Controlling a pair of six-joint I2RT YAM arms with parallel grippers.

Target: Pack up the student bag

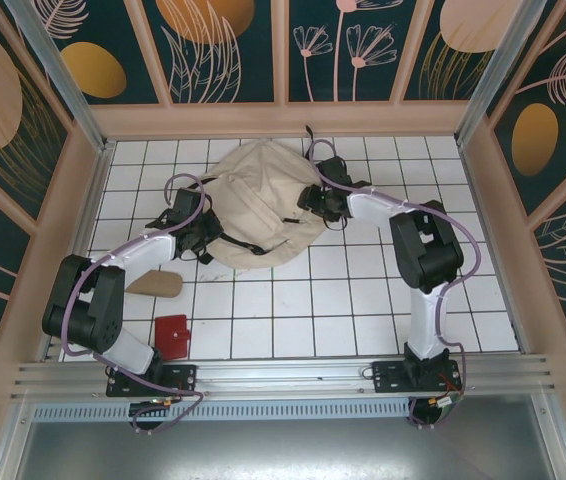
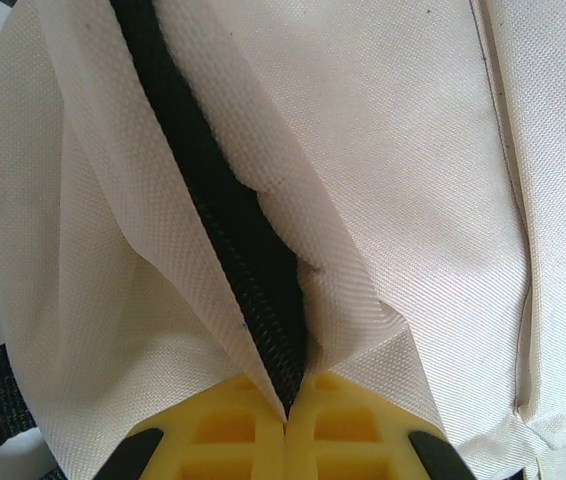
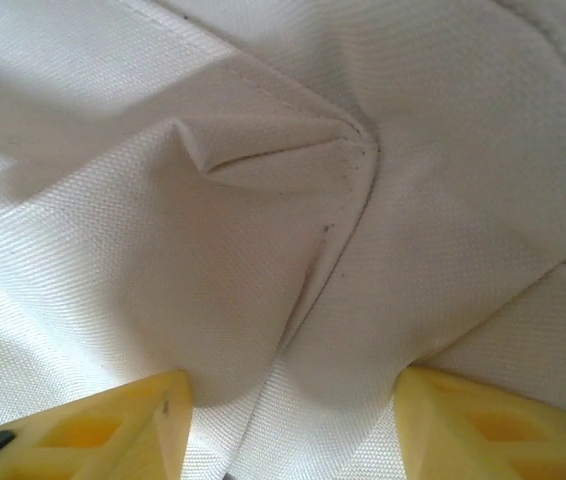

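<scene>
Left of the student bag and nearer the arm bases, well apart from it, a small red flat item lies on the white-tiled bench. A tan piece sits between it and the bag. At the bag's left edge the left pincer is pressed together, clamping a fold of cream fabric beside the black zipper. The bag lies slumped on the bench between both arms. On its right side the right pincer stands apart, its yellow fingers against creased fabric.
</scene>
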